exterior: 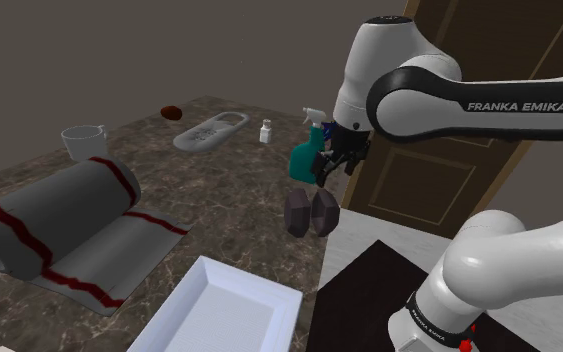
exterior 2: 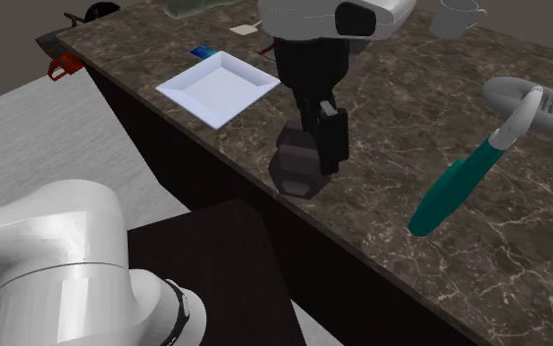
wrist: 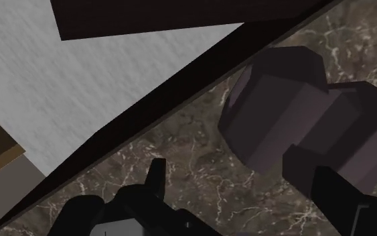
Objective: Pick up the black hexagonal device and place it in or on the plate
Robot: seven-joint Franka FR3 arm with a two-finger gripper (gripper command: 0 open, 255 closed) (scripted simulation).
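Observation:
The hexagonal device (exterior: 311, 212) is a dark grey dumbbell shape with two six-sided ends. It lies on the marble counter close to the counter's edge (exterior 2: 299, 169). My black gripper (exterior: 331, 170) hangs just above it (exterior 2: 321, 133). In the wrist view the gripper (wrist: 240, 171) is open, its fingers (wrist: 157, 178) wide apart. The device (wrist: 294, 107) sits off towards one finger, which overlaps it, and is not clasped. The white square plate (exterior: 219, 310) lies empty on the counter further along the same edge (exterior 2: 220, 86).
A teal spray bottle (exterior: 307, 155) stands on the counter beyond the device (exterior 2: 456, 187). A rolled grey mat with red stripes (exterior: 59, 215), a mug (exterior: 84, 140), a small white bottle (exterior: 265, 131) and a grey oval item (exterior: 209, 130) stand further off. A brown door (exterior: 439, 170) is behind the arm.

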